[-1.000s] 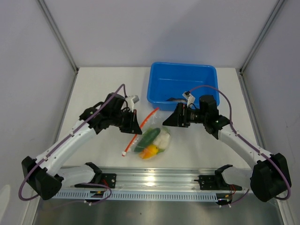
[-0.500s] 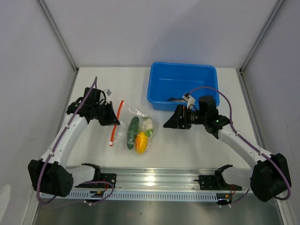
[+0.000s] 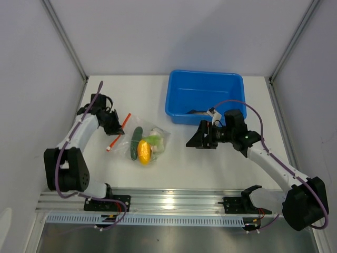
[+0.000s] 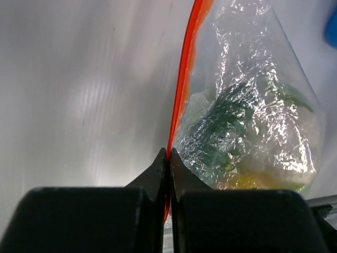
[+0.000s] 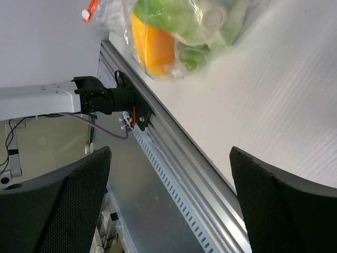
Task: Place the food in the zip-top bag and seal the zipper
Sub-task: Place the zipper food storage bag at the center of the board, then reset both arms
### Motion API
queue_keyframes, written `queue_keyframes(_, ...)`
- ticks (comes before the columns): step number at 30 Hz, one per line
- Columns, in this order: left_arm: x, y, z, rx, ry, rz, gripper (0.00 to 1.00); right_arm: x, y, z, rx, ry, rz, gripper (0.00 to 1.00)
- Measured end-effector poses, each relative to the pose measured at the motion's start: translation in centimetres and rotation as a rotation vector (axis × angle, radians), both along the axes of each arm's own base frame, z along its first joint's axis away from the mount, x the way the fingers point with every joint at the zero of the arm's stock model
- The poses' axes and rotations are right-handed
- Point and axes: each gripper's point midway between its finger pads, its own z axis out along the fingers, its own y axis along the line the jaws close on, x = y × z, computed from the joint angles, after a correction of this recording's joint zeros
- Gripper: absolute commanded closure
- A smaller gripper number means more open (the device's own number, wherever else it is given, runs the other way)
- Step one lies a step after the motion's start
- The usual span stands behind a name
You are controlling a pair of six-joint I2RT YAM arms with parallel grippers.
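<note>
The clear zip-top bag (image 3: 149, 141) lies on the table left of centre. It holds the food: dark green cucumber (image 3: 136, 139), orange-yellow mango (image 3: 144, 152), bright green cluster (image 3: 154, 140) and white cauliflower (image 3: 158, 134). The orange-red zipper (image 3: 119, 132) runs along the bag's left edge. My left gripper (image 3: 115, 128) is shut on the zipper (image 4: 184, 79), with the strip pinched between the fingertips (image 4: 168, 156) and the bag (image 4: 253, 121) to its right. My right gripper (image 3: 196, 141) is open and empty, right of the bag and clear of it. The bagged food (image 5: 174, 31) shows at the top of the right wrist view.
A blue plastic bin (image 3: 231, 84) stands at the back right with a small dark item (image 3: 196, 112) at its front wall. The metal rail (image 3: 174, 203) runs along the table's near edge. White walls close in both sides.
My left gripper has moved left and back, pulling the bag of food leftwards across the table by its zipper. The right gripper has stayed open near the bin and moved slightly toward the table's near edge.
</note>
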Motion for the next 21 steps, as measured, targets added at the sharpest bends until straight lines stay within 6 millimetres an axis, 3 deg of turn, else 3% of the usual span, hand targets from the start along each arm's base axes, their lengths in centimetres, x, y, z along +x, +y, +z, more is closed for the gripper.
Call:
queue_keyframes(4, 2.5, 0.6, -1.8, 0.019, 0.039, 0.006, 0.95, -0.6, -0.5, -0.1, -0.017, 0.008, -0.001, 0.05)
queue_keyframes(6, 3.5, 1.0, -2.1, 0.026, 0.04, 0.011, 0.84, -0.9, -0.7, -0.1, -0.026, 0.013, -0.004, 0.04)
queue_keyframes(7, 3.9, 1.2, -2.1, 0.028, 0.035, 0.013, 0.66, -1.0, -0.9, 0.0, -0.028, 0.012, -0.006, 0.05)
queue_keyframes(8, 4.3, 1.5, -1.9, 0.035, 0.026, 0.015, 0.56, -1.1, -1.0, -0.1, -0.032, 0.014, -0.01, 0.05)
queue_keyframes(14, 7.3, 2.8, 1.1, 0.068, -0.068, 0.02, 0.21, -1.2, -1.3, -0.2, -0.044, 0.026, -0.021, 0.05)
queue_keyframes(17, 8.1, 3.4, 2.2, 0.096, -0.108, 0.035, 0.13, -1.1, -1.4, -0.3, -0.048, 0.028, -0.025, 0.04)
queue_keyframes(21, 7.5, 4.0, 4.0, 0.127, -0.157, 0.064, 0.0, -0.9, -1.7, -0.9, -0.077, 0.039, -0.051, 0.01)
